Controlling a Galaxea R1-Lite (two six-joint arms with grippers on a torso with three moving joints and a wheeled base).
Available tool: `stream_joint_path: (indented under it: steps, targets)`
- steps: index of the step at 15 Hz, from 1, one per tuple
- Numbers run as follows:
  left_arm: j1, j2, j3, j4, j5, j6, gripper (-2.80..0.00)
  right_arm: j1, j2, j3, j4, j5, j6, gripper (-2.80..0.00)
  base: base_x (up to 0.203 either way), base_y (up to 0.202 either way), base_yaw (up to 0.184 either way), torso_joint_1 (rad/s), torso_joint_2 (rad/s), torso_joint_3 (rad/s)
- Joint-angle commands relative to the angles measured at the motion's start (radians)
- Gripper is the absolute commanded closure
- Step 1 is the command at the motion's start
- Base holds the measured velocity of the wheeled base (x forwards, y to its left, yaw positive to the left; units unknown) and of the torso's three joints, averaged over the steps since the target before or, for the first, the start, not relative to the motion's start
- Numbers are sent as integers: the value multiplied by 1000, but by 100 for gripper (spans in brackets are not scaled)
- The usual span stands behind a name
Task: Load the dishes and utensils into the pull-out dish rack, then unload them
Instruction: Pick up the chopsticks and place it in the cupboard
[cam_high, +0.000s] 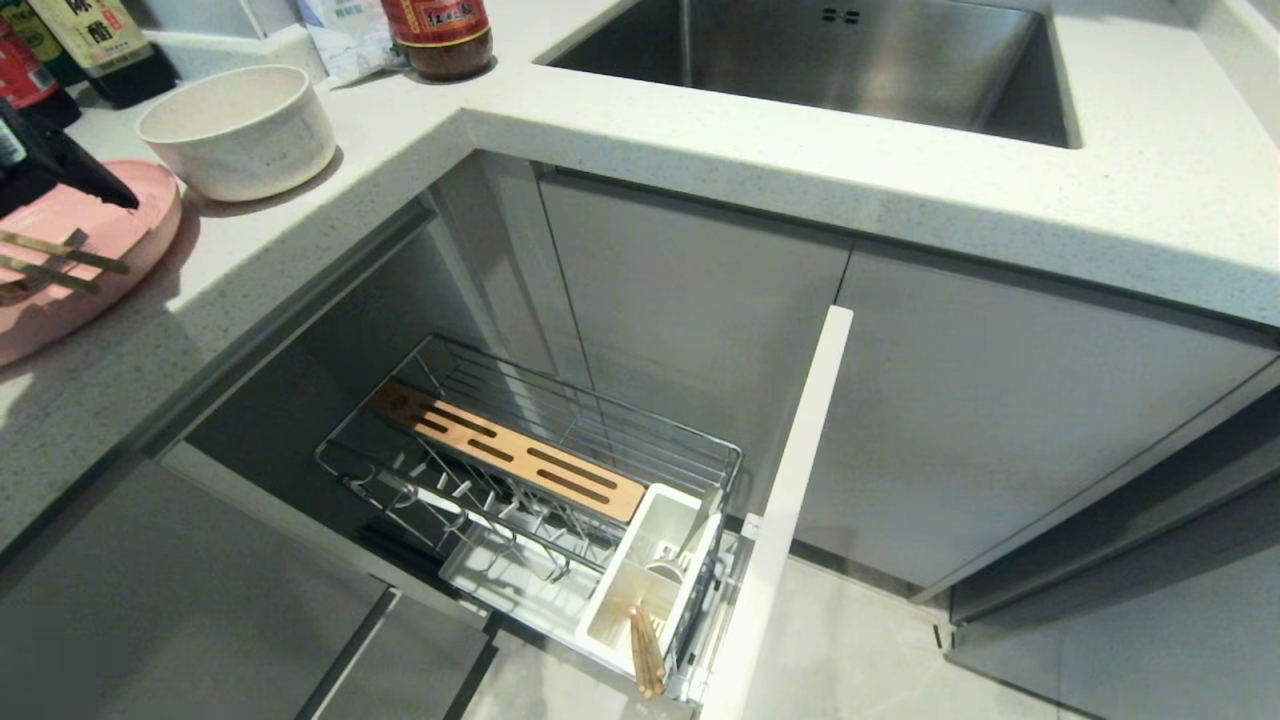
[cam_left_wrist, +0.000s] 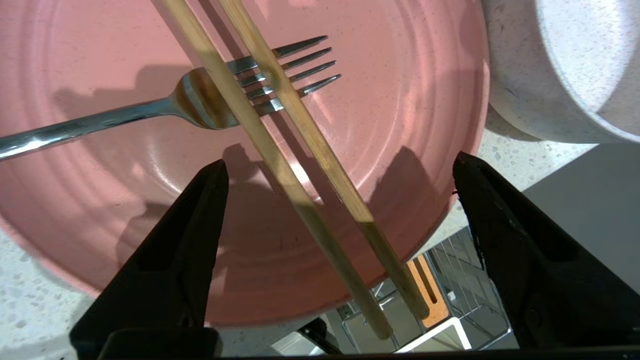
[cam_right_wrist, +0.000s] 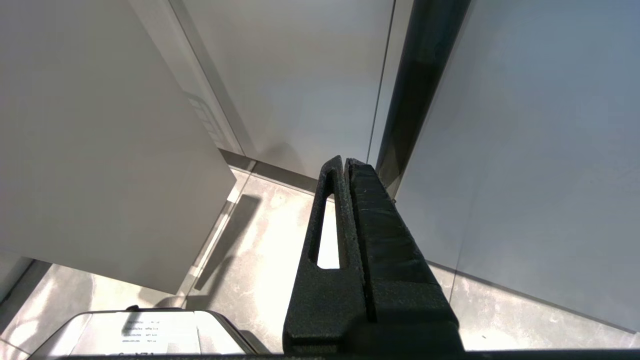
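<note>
The pale-pink plate (cam_high: 95, 218) lies on the counter at the far left, with a pair of wooden chopsticks (cam_high: 62, 262) across it. Seen from the left wrist, the chopsticks (cam_left_wrist: 280, 125) cross a silver fork (cam_left_wrist: 125, 116) on the plate (cam_left_wrist: 410, 95). My left gripper (cam_left_wrist: 340, 161) hangs open just above them, a finger on either side and touching neither; in the head view it (cam_high: 100, 185) sits over the plate. The speckled bowl (cam_high: 240, 130) stands beside the plate. Below, the pull-out dish rack (cam_high: 728, 462) is drawn out, and another chopstick pair (cam_high: 647, 650) stands in its white utensil cup (cam_high: 612, 610). My right gripper (cam_right_wrist: 345, 161) is shut, parked well above the floor.
The steel sink (cam_high: 850, 60) is set into the counter (cam_high: 900, 170) at the back right. Sauce bottles (cam_high: 440, 35) stand behind the bowl. The rack's white panel front (cam_high: 790, 500) juts out over the floor. The wooden strip (cam_high: 510, 450) lies along the rack's middle.
</note>
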Motion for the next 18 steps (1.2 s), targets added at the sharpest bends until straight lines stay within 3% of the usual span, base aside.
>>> stream_joint_path:
  steps: [1, 18]
  targets:
    - [0, 12, 0, 4, 3, -4, -280, 0, 1, 0, -1, 0, 0, 0, 0, 0, 0, 0, 0, 0]
    - [3, 39, 0, 3, 4, -4, -280, 0, 1, 0, -1, 0, 1, 0, 0, 0, 0, 0, 0, 0]
